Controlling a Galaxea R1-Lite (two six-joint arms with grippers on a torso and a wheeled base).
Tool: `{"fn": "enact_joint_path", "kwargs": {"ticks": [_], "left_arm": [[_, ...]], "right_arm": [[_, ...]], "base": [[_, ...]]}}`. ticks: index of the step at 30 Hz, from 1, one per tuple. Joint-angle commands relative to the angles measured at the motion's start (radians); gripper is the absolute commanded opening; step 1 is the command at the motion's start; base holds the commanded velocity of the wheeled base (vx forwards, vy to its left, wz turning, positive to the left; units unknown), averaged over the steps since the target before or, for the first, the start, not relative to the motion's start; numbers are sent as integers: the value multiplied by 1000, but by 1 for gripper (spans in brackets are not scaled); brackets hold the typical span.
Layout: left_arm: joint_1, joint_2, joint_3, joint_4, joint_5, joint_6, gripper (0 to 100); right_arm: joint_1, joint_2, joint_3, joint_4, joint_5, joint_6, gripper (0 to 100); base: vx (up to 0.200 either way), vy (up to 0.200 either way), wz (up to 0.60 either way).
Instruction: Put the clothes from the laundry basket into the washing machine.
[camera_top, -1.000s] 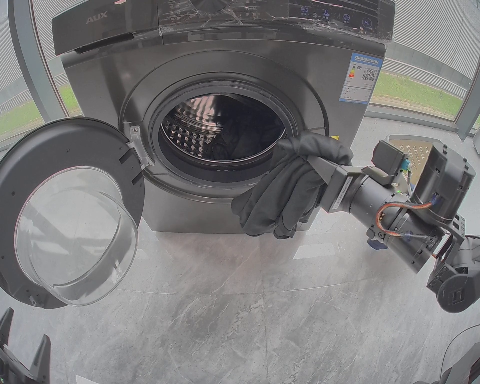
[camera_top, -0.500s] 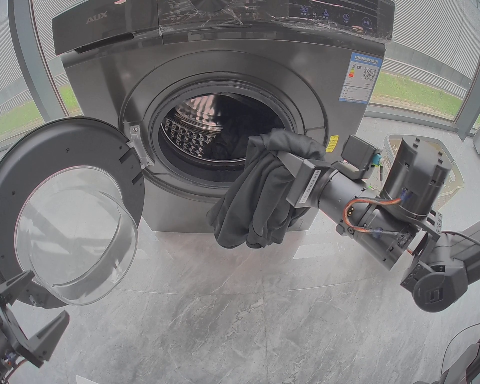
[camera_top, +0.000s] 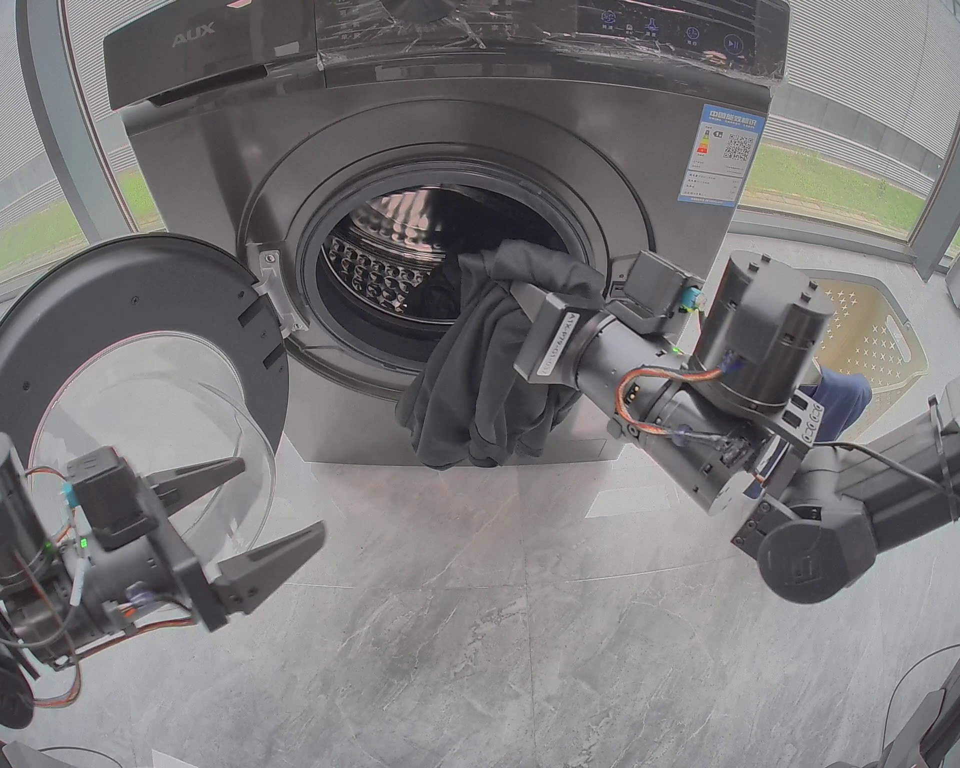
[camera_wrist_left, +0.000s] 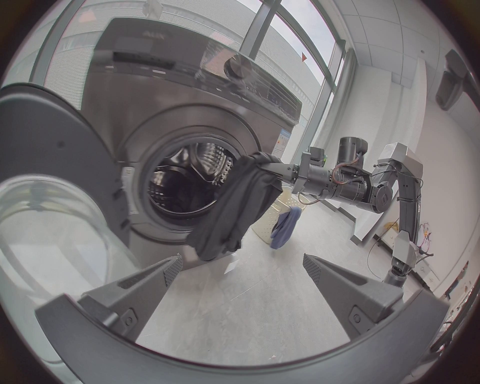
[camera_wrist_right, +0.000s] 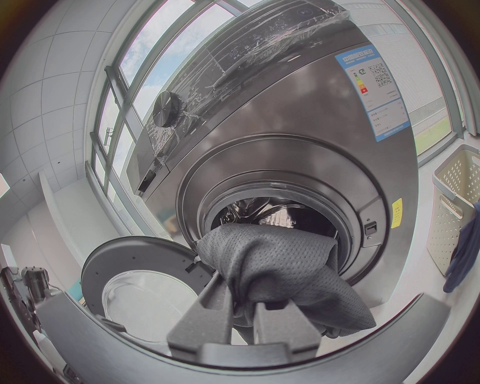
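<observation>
The right gripper (camera_wrist_right: 246, 306) is clenched on a dark garment (camera_top: 470, 380) at frame centre, which hangs before the washer's (camera_top: 220, 150) open mouth. The left gripper (camera_top: 280, 498), lower left, is spread wide, holding nothing.

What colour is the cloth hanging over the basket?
The cloth is dark blue; the left wrist view shows it best.

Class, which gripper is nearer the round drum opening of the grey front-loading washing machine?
Right. The right gripper, shut on a dark grey garment, is at the opening rim; the open left gripper hangs low, beside the open round door.
</observation>
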Motion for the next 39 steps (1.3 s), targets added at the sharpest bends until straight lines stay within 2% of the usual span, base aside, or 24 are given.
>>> {"fn": "enact_joint_path", "kwargs": {"ticks": [1,6,7,8,10,12,24,26,31,39], "left_arm": [[-128,324,-114,-136,37,-27,100],[-135,390,-149,-160,23,-36,100],[-137,413,-172,-162,21,-54,100],[-138,418,-178,-162,21,-59,100],[-140,442,-218,-160,-6,-100,100],[-140,462,-238,-160,-22,-114,100],[-125,605,-339,-165,-16,-119,100],[-125,631,-367,-169,-12,-120,100],[-118,692,-414,-212,-8,-139,100],[-83,760,-460,-268,-2,-139,100]], "right_arm": [[13,83,-137,40,-19,3,0],[20,91,-177,60,-26,9,0],[21,95,-187,60,-28,14,0],[21,95,-187,60,-28,15,0],[26,95,-187,58,-28,20,0],[27,95,-185,57,-29,20,0],[29,94,-180,54,-31,20,0],[33,94,-180,51,-43,20,0],[38,94,-174,48,-45,20,0],[38,94,-162,46,-46,18,0]], "base": [[0,0,0],[0,0,0],[0,0,0],[0,0,0],[0,0,0],[0,0,0],[0,0,0],[0,0,0],[0,0,0],[0,0,0]]}}
